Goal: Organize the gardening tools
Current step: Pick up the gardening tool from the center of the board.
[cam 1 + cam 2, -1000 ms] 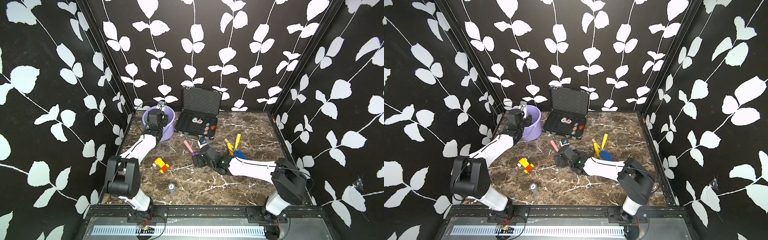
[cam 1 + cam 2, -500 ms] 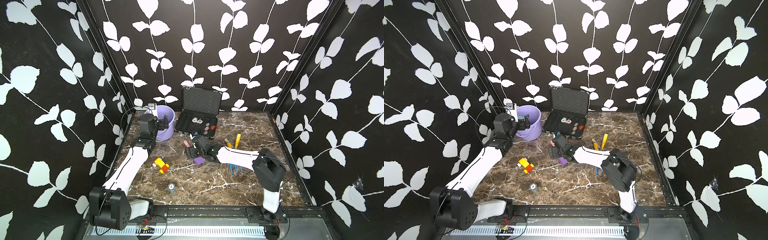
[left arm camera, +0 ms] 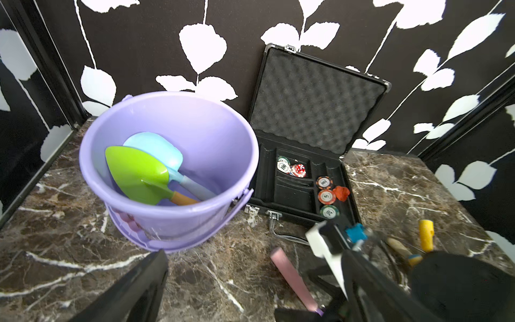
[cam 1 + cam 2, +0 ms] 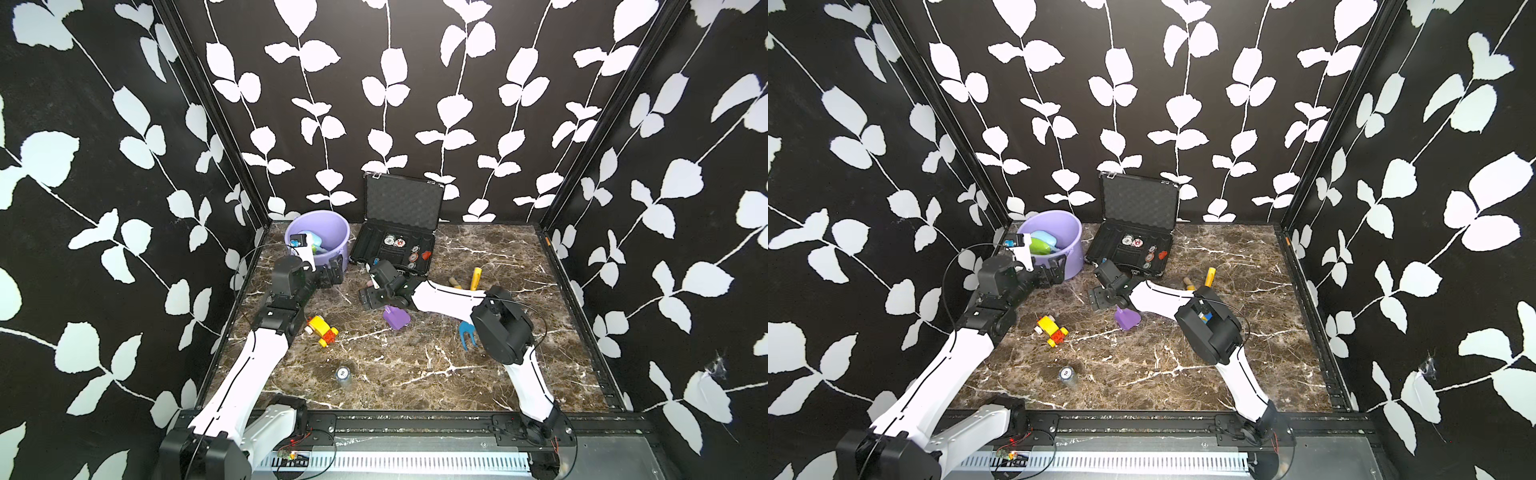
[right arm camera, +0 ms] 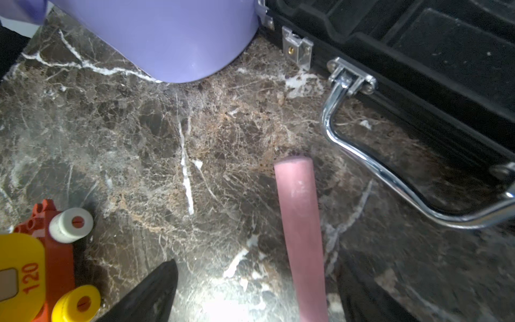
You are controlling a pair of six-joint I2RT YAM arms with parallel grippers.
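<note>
A purple trowel [image 4: 397, 319] lies on the marble floor, its pink handle [image 5: 301, 223] running up between my right gripper's [image 5: 257, 264] open fingers, nearer one finger and not clamped. In both top views that gripper [image 4: 374, 297] is low over the handle. My left gripper [image 4: 332, 270] stands open and empty just in front of the purple bucket [image 3: 209, 125]. A green trowel [image 3: 139, 175] and a light-blue scoop [image 3: 156, 147] rest inside the bucket. A blue rake [image 4: 467, 336] shows beside my right arm. A yellow handle [image 4: 476, 277] and a tan handle [image 4: 455, 283] lie behind that arm.
An open black case [image 4: 399, 199] of chips stands against the back wall beside the bucket, its chrome carry handle [image 5: 362, 156] close to the pink handle. A yellow-and-red toy vehicle [image 4: 322, 330] sits left of centre. A small round capped jar [image 4: 342, 374] stands near the front.
My left gripper has drawn back from over the bucket and opened fully. My right gripper has moved left and back along the purple trowel onto its pink handle.
</note>
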